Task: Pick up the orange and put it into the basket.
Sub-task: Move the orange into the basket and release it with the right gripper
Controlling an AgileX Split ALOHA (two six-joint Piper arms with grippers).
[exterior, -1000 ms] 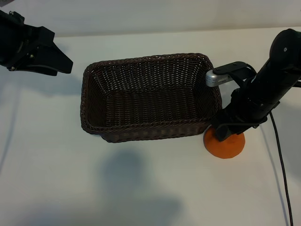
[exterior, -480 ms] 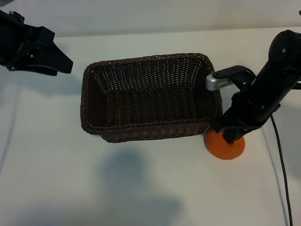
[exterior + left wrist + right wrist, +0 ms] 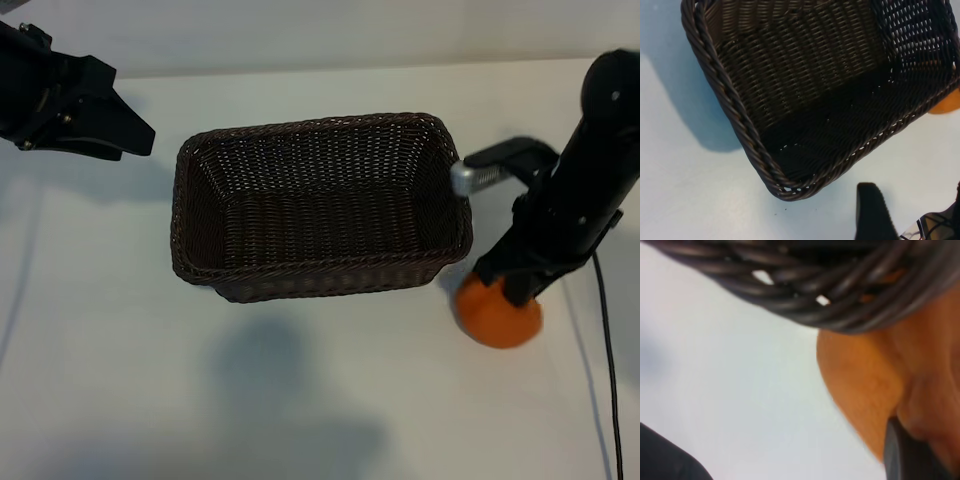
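Note:
The orange (image 3: 500, 315) lies just off the near right corner of the dark woven basket (image 3: 320, 272), outside it. My right gripper (image 3: 512, 288) comes down on top of the fruit and is shut on its knobby neck. In the right wrist view a dark finger (image 3: 905, 452) presses into the crease beside that neck on the orange (image 3: 865, 375), with the basket's braided rim (image 3: 805, 290) close behind. My left gripper (image 3: 120, 128) hangs open and empty at the far left, apart from the basket. Its wrist view looks into the basket (image 3: 740, 115) and catches a sliver of the orange (image 3: 947, 104).
The white table (image 3: 300, 400) runs bare in front of the basket and to its left. A black cable (image 3: 605, 360) trails down the table from the right arm. The silver wrist camera mount (image 3: 468, 177) sits close to the basket's right rim.
The right gripper has closed on the orange. Arm and orange have shifted together a little to the right, away from the basket's corner. The left arm has not moved.

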